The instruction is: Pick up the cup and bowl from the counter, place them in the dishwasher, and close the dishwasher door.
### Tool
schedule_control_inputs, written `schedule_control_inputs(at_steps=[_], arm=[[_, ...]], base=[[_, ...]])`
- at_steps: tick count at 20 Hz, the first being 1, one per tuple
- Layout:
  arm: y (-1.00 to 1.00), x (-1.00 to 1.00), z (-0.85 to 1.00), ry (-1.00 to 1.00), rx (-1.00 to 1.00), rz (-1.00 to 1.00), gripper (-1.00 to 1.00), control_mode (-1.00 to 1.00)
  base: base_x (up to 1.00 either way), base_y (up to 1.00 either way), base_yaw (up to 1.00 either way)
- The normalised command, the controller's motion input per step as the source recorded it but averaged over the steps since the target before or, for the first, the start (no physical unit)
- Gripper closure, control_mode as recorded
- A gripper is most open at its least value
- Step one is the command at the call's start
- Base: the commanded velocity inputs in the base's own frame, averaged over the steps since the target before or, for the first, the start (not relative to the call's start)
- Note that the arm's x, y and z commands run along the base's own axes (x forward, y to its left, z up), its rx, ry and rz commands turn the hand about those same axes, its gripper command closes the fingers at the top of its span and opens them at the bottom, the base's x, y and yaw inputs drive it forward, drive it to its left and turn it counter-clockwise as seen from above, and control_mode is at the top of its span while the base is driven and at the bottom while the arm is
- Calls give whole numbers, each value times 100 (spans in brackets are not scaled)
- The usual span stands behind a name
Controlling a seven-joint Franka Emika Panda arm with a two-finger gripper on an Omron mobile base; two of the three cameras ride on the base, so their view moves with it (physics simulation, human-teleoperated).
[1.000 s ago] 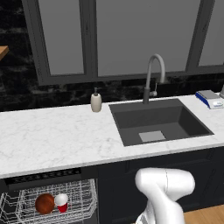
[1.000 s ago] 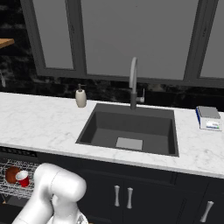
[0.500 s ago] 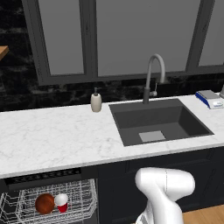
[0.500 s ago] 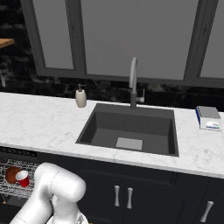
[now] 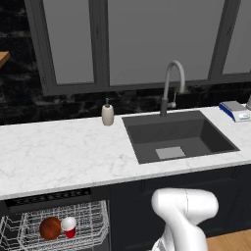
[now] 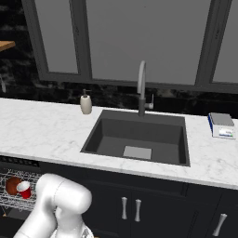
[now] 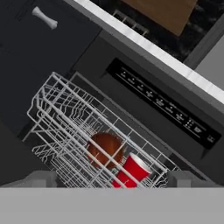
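Grey-framed frosted windows line a black marble wall; dark cabinets stand below, with wood floor at the corner

The worktop looks like polished white marble with faint grey veins. The sink is matt dark grey, the tap brushed grey metal. The rack is thin white-coated wire. The bowl has a smooth reddish-brown sheen; the cup looks like glossy red plastic. The control strip is matt black. The soap bottle seems smooth beige ceramic.
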Motion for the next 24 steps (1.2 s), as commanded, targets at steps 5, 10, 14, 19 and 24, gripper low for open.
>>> schedule_control_inputs(at_steps=[5, 10, 14, 19, 24], arm=[[26, -93, -24, -5, -2, 0, -100, -100], [23, -26, -98, 2, -27, -4, -100, -100], [23, -31, -100, 5, -31, -3, -100, -100], [11, 3, -100, -7, -25, -7, -100, -100], [0, 46, -83, -27, -13, -13, -100, -100]], base=[[0, 0, 0], [0, 0, 0], [0, 0, 0], [0, 0, 0], [0, 0, 0]])
